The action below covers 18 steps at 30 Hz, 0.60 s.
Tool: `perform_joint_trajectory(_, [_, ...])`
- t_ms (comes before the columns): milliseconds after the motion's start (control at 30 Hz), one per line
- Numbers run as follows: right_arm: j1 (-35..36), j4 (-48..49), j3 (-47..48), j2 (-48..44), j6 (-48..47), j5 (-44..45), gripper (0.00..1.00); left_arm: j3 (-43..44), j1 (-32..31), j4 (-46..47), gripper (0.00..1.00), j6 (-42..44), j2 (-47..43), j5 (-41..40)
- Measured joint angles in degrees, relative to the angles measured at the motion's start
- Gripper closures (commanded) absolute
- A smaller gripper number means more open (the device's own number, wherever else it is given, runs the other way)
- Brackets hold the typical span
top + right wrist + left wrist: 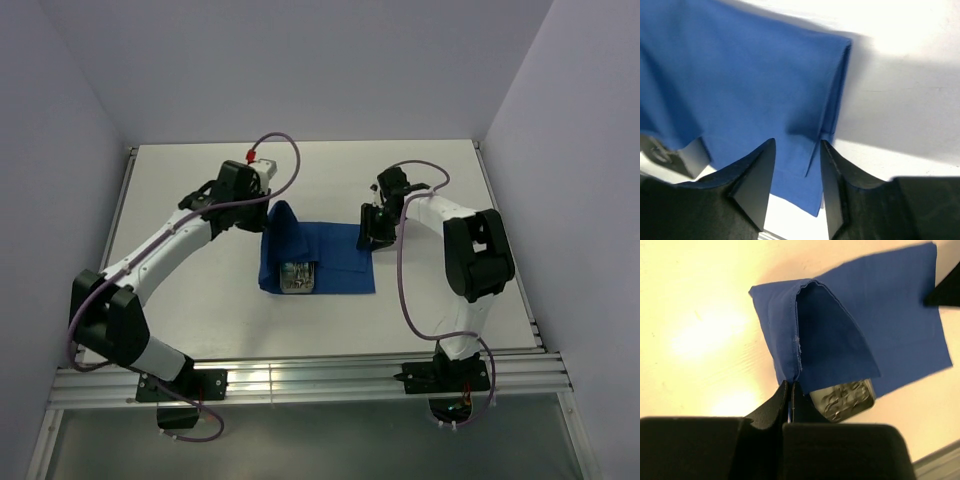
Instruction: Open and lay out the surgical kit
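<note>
White tabletop (pixel 330 170) between pale lilac walls (pixel 300 60), metal rail (pixel 320 385) along the near edge.

Reference item: royal-blue cloth wrap (pixel 335 255), at mid-table. Right and centre portions spread flat on the tabletop. Left portion drawn up into a standing peak.

Steel tray (pixel 298 276): on the near-left part of the wrap, partly uncovered, its far end under the raised flap. From the left wrist camera, one corner of the tray exposed just below the flap's lower edge, ring-handled instruments (pixel 840 400) lying inside. Number of instruments not determinable, most of the tray being hidden by cloth.

Left gripper (pixel 272 208): over the left edge of the wrap, at the top of the peak. Jaws closed tight on a hemmed edge of the wrap, as confirmed from the left wrist camera. Cloth hanging from the pinch as an open, tent-like fold, inner face in shadow.

Right gripper (pixel 375 238): at the far-right corner of the wrap, low over the cloth. Fingers (pixel 757 175) apart at a moderate gap, seen from the right wrist camera, with a doubled edge of the wrap running down between them. Contact between fingers and cloth not determinable. Cloth at that corner flat against the tabletop.

Arms on opposite sides of the wrap, well apart from each other.
</note>
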Motion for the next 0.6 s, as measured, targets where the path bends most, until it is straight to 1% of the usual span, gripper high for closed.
perform_joint_trajectory(67, [-0.17,0.2,0.0,-1.11,-1.01,-0.81,0.47,-3.5,3.13,1.16,1.0,2.45,-2.93,3.91])
perform_joint_trajectory(167, [-0.33,0.22,0.0,-2.82,-2.58,-2.34,0.39,-8.96,6.97,3.37,1.0,5.75,-5.22,8.13])
perform_joint_trajectory(200, [-0.39,0.22,0.02,-3.3,-3.13,-3.06,0.34,-10.95,8.04,4.28,1.0,6.8,-5.77,9.29])
perform_joint_trajectory(300, [-0.57,0.17,0.07,-4.09,-4.83,-5.07,0.25,-16.85,11.26,6.95,1.0,10.27,-6.8,12.7])
perform_joint_trajectory(367, [-0.66,0.11,0.09,-4.2,-5.86,-6.36,0.21,-20.17,13.35,8.96,0.93,12.48,-7.23,14.82])
perform_joint_trajectory(467, [-0.76,0.0,0.09,-4.5,-7.15,-8.0,0.2,-25.38,17.66,12.52,0.87,15.91,-8.28,18.12])
perform_joint_trajectory(533, [-0.81,-0.09,0.09,-5.03,-7.78,-8.61,0.21,-26.29,20.76,13.49,0.85,17.18,-8.24,20.09])
perform_joint_trajectory(600, [-0.81,-0.13,0.09,-5.79,-8.37,-8.96,0.25,-26.29,24.9,14.71,0.87,18.34,-8.2,22.58])
